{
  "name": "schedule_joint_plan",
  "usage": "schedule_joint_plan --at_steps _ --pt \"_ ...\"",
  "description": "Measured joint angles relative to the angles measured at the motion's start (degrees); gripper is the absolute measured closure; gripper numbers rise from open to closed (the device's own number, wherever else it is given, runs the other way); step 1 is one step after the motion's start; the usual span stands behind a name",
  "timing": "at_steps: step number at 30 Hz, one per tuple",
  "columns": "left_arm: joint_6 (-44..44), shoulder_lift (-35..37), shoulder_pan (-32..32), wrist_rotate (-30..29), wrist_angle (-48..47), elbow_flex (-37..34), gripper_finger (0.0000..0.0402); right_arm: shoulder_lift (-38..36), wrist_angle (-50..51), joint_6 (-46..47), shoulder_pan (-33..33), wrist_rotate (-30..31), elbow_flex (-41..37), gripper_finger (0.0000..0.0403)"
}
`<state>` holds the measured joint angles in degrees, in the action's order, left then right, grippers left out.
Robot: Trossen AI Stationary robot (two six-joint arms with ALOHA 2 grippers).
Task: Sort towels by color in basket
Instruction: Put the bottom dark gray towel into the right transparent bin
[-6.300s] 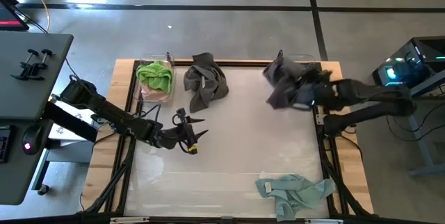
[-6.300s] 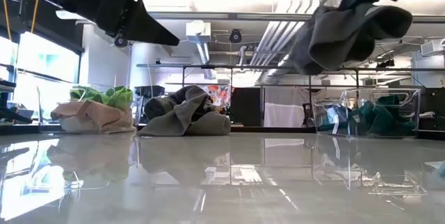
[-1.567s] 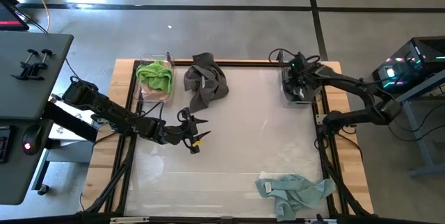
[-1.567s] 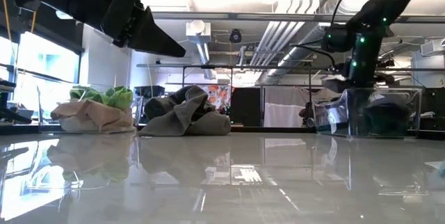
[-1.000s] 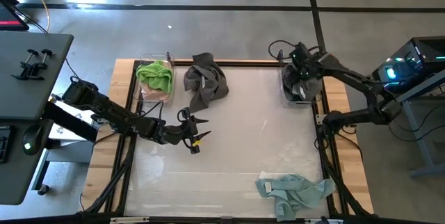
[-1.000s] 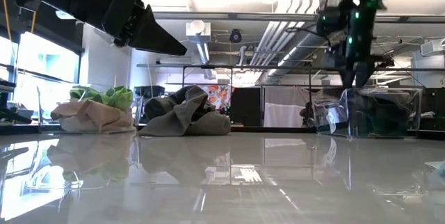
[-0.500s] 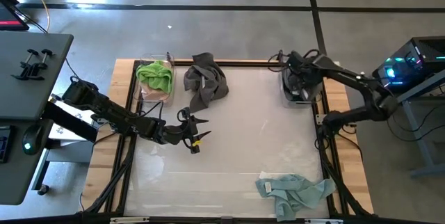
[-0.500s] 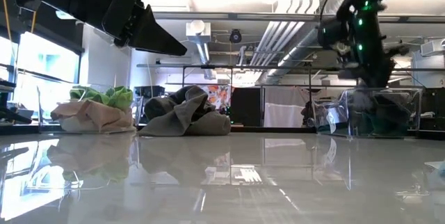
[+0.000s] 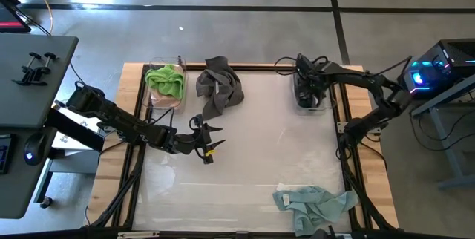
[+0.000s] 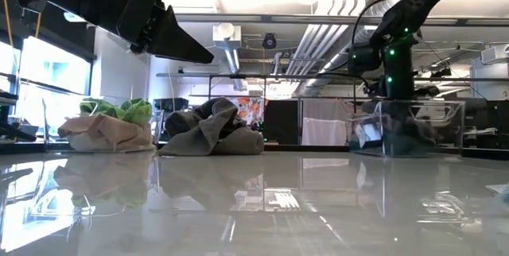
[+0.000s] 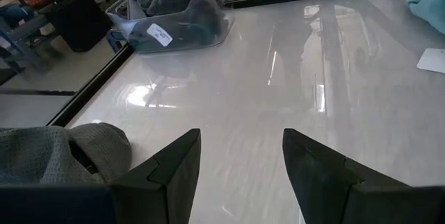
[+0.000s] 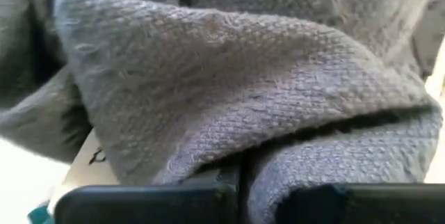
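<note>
White table [image 9: 245, 150]: grey towel [image 9: 219, 87], mint towel [image 9: 315, 203], two clear bins.

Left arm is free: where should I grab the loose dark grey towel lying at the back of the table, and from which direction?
Take the dark grey towel by its raised fold at the top of the heap, coming straight down. In the low view it is bunched into a mound, so the crest gives the open left gripper cloth to pinch, away from the nearby bin.

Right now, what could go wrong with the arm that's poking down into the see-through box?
The right gripper is shut on the dark grey towel inside the clear bin. If it lifts, the towel may come back out. The bin also looks light, so a snagged towel could drag or tip it. The left gripper waits open over the table, too far to help.
</note>
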<state>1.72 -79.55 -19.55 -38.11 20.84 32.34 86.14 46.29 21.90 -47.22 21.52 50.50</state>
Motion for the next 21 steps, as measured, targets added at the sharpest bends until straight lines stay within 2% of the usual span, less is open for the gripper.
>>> schedule_joint_plan --at_steps 5,10,14,18,21 --pt "0.16 0.0 0.0 0.0 0.0 0.0 0.0211 -1.61 2.19 -1.31 -0.02 0.79 0.0 0.0369" --pt "0.15 0.0 0.0 0.01 0.0 0.0 0.0211 -6.99 5.8 -3.86 0.06 -0.44 0.43 0.0296" --pt "0.15 0.0 0.0 0.0 0.01 0.0 0.0211 -12.57 10.96 -0.28 1.0 -0.42 2.84 0.0249" --pt "0.15 0.0 0.0 0.02 0.09 0.0 0.0211 -16.87 11.84 1.92 2.3 -0.21 5.3 0.0237" --pt "0.15 0.0 0.0 0.0 0.07 0.0 0.0211 -18.55 6.57 1.16 3.09 0.62 5.57 0.024"
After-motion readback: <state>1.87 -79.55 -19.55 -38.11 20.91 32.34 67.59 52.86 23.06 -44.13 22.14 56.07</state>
